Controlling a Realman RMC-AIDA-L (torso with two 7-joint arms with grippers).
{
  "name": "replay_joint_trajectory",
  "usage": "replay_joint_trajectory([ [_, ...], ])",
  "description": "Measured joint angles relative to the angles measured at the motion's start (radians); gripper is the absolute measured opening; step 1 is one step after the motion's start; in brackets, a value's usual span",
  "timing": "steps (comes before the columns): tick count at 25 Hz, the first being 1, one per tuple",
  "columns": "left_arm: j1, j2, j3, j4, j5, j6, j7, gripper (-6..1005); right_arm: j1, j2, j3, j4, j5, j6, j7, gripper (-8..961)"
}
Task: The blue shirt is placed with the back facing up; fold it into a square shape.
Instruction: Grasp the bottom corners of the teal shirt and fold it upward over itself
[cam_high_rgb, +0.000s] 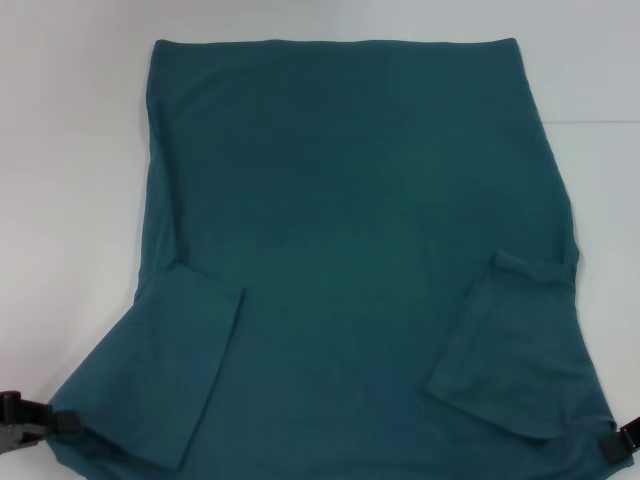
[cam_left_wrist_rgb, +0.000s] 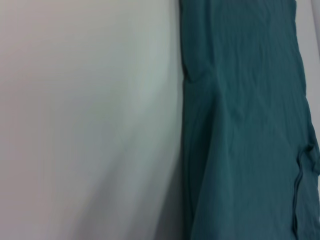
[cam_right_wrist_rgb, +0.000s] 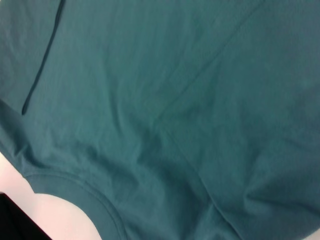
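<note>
The blue shirt (cam_high_rgb: 350, 230) lies flat on the white table (cam_high_rgb: 70, 150), plain side up, hem at the far end. Both short sleeves are folded inward onto the body, the left sleeve (cam_high_rgb: 175, 370) and the right sleeve (cam_high_rgb: 510, 345). My left gripper (cam_high_rgb: 35, 420) sits at the shirt's near left corner, its black tip touching the cloth edge. At the near right corner my right gripper (cam_high_rgb: 618, 443) also meets the cloth. The left wrist view shows the shirt's side edge (cam_left_wrist_rgb: 186, 125) beside bare table. The right wrist view is filled with wrinkled cloth and the curved neckline (cam_right_wrist_rgb: 85, 192).
White tabletop (cam_high_rgb: 600, 70) surrounds the shirt on the left, right and far sides. Nothing else stands on it.
</note>
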Motion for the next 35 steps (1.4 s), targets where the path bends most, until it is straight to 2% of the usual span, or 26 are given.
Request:
replay_joint_trajectory([
  [19, 0.036, -0.006, -0.026, 0.008, 0.044, -0.032, -0.049, -2, -0.004, 0.0, -0.001, 0.0, 0.0, -0.004, 0.004, 35],
  [24, 0.029, -0.007, -0.037, 0.008, 0.04, -0.013, 0.009, -1, -0.004, 0.0, 0.0, 0.0, 0.0, -0.006, 0.0, 35],
  [28, -0.013, -0.004, -0.037, -0.01, 0.024, 0.005, 0.081, -1, -0.004, 0.0, 0.013, 0.0, 0.018, -0.007, -0.014, 35],
  [32, -0.088, 0.008, -0.04, -0.059, 0.01, -0.026, 0.067, -1, 0.001, -0.002, 0.043, -0.002, 0.06, 0.027, -0.017, 36],
  [33, -0.088, 0.008, -0.04, -0.059, 0.01, -0.026, 0.067, -2, 0.003, -0.004, 0.055, -0.002, 0.068, 0.043, -0.014, 36],
  [35, -0.159, 0.022, -0.029, -0.098, 0.011, -0.09, 0.008, -2, 0.006, -0.007, 0.08, -0.002, 0.089, 0.083, -0.005, 36],
])
